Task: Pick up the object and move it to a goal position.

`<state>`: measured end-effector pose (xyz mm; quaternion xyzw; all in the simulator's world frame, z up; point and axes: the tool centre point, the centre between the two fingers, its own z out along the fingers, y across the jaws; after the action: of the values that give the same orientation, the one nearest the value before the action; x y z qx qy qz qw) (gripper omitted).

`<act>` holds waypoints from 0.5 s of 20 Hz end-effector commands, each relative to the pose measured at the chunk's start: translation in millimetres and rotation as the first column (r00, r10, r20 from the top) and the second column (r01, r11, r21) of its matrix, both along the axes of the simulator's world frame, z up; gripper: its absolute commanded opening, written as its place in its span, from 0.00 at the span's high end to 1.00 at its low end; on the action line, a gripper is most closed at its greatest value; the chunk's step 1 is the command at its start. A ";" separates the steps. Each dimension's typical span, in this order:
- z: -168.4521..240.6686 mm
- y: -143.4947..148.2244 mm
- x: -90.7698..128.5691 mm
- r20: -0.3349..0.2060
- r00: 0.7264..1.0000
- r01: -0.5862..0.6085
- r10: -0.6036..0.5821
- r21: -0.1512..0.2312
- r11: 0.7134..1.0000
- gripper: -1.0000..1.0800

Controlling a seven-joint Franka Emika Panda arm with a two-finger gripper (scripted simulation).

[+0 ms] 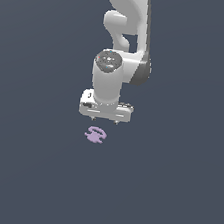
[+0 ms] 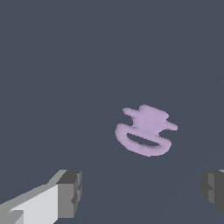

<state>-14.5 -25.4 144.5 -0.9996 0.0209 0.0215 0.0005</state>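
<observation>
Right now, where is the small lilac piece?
In the exterior view the lilac piece lies on the dark floor just below the gripper, slightly toward that view's left, and is not held.

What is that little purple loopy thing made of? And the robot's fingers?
The small flat lilac looped piece looks like matte plastic: even colour, no shine. It's a render, so uncertain. The grey blocky fingers look like dull hard plastic or rubber pads, plain and unreflective.

Arm (image 1: 121, 39): glossy white rounded links, dark grey joint bands, grey round cap. End effector (image 1: 104, 119): white block body, dark grey finger pads (image 2: 70, 193).
</observation>
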 end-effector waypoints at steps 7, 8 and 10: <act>5.5 19.8 4.0 0.022 1.000 -0.016 0.016 0.018 1.000 0.04; 6.8 24.4 4.9 0.027 0.999 -0.021 0.020 0.022 1.000 0.04; 8.4 30.2 5.9 0.033 0.999 -0.026 0.025 0.027 0.999 0.04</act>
<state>-9.5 -0.2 151.5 -0.9998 0.0099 0.0080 0.0119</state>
